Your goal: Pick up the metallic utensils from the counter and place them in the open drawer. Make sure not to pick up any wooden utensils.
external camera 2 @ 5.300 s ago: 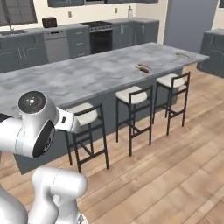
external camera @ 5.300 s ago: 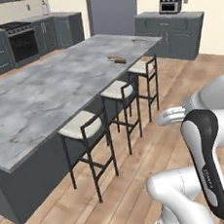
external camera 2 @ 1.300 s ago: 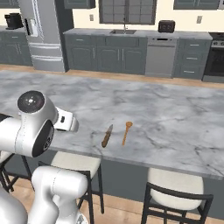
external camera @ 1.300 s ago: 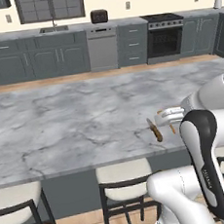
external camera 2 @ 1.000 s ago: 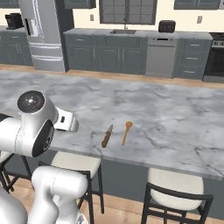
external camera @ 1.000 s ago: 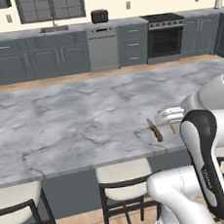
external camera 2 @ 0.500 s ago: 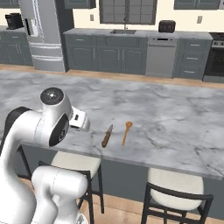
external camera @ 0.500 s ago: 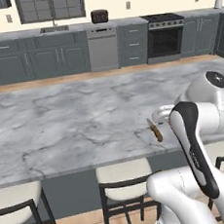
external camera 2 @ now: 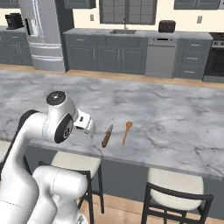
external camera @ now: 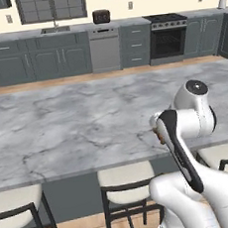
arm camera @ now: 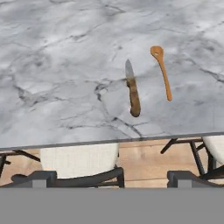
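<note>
Nearest the camera, the white arm point(external camera 2: 52, 131) rises over the stools point(external camera 2: 175, 192) tucked under the tabletop's near edge. Its tool point(external camera 2: 85, 123) hangs just above that edge, to the left of the utensils in the right base view; its jaws stand fully apart and hold nothing.

On the tabletop point(arm camera: 57, 74), close to the near edge, lie two utensils side by side and apart. The knife point(arm camera: 132, 89) has a grey metal blade and a brown handle, the handle end toward the edge. Just beside it lies the wooden spoon point(arm camera: 162, 72), orange-brown, bowl pointing away from the edge. In the left base view the knife point(external camera: 158, 135) is mostly hidden behind the arm.

Beyond the tabletop run grey cabinets point(external camera: 41, 64), a sink point(external camera 2: 124, 31), a dishwasher point(external camera: 105, 49), an oven point(external camera: 168, 40) and a fridge point(external camera 2: 43, 35).
</note>
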